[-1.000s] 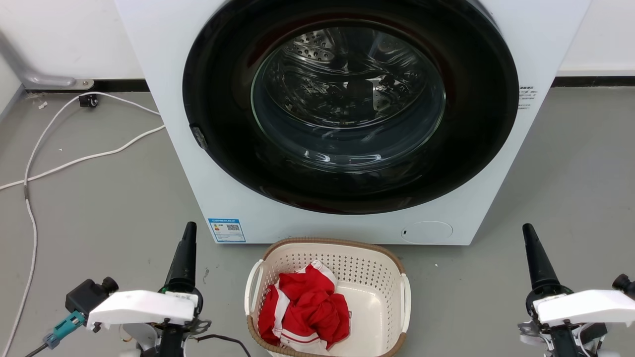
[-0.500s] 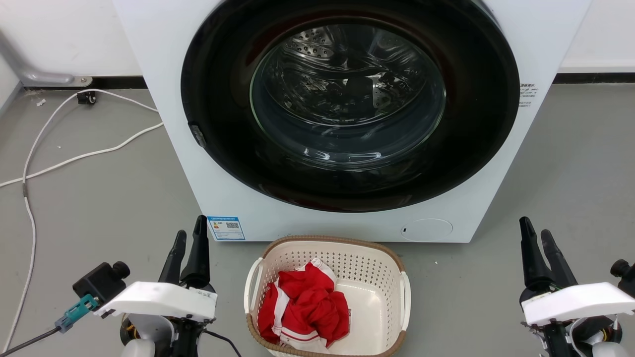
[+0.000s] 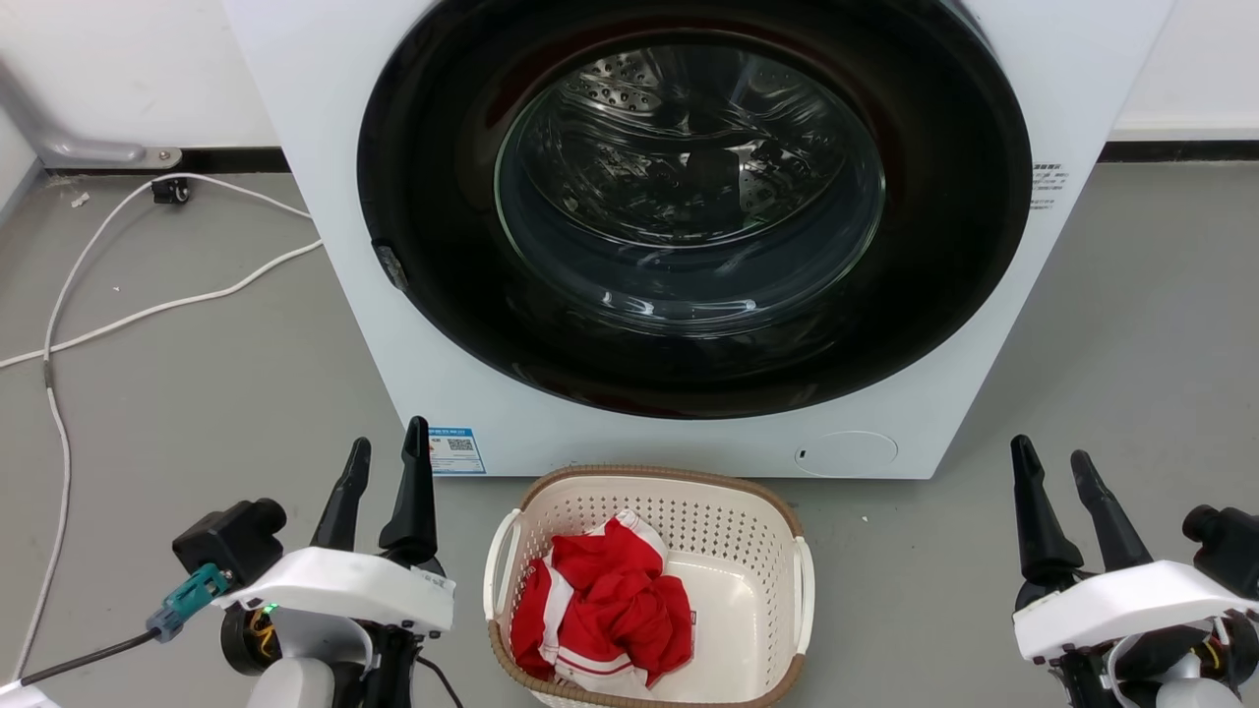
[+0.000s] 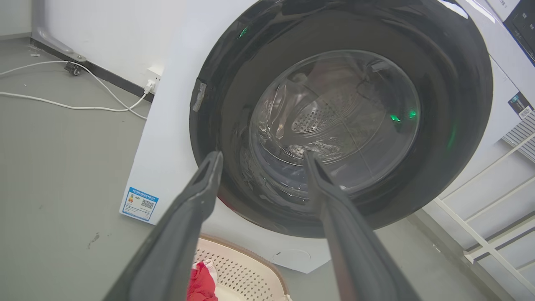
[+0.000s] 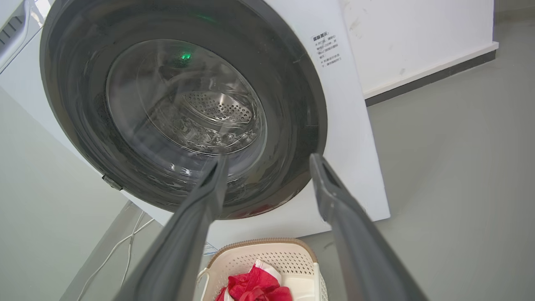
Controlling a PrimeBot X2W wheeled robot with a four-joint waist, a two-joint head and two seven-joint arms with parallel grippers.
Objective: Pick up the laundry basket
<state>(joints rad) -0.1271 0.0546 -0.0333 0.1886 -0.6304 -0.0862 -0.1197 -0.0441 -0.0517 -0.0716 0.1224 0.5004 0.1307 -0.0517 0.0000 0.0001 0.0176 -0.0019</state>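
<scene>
Though the label (image 3: 459, 452) is illegible, the laundry basket (image 3: 723, 526) holds red cloth (image 3: 610, 600)

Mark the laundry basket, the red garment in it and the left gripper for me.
laundry basket (image 3: 710, 531): head view, on its far perforated wall.
red garment (image 3: 610, 600): head view, on the middle of the crumpled cloth.
left gripper (image 3: 389, 434): head view, midway between its two dark fingertips.

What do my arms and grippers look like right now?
The left gripper and right gripper each have two long, tapering dark fingers rising from a white wrist shell. A black camera block sits beside each; the left one carries a teal plug with a dark cable.
</scene>
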